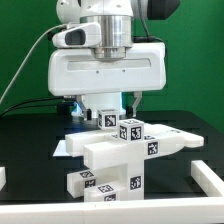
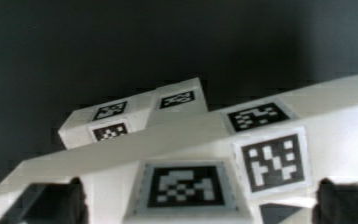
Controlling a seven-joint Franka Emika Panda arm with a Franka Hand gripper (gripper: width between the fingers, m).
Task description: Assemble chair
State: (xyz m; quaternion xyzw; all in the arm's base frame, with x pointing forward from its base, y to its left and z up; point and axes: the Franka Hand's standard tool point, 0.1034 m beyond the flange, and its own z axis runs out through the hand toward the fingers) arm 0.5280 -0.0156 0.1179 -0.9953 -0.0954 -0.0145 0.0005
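The chair [image 1: 118,152] stands partly built near the middle of the black table [image 1: 25,150], a stack of white blocks with a slab jutting toward the exterior view's right. It looks light, rigid and smooth, best pinched across flat opposite faces. The gripper [image 1: 108,112] hangs just over its top block; whether the fingers [image 2: 48,203] touch it I cannot tell. Its near base is hidden behind the white front rail.

White chair parts [image 2: 194,150] bearing marker tags [image 2: 270,160] filled the view; two dark fingertips [image 2: 51,200] flanked the nearest tagged block, spread apart
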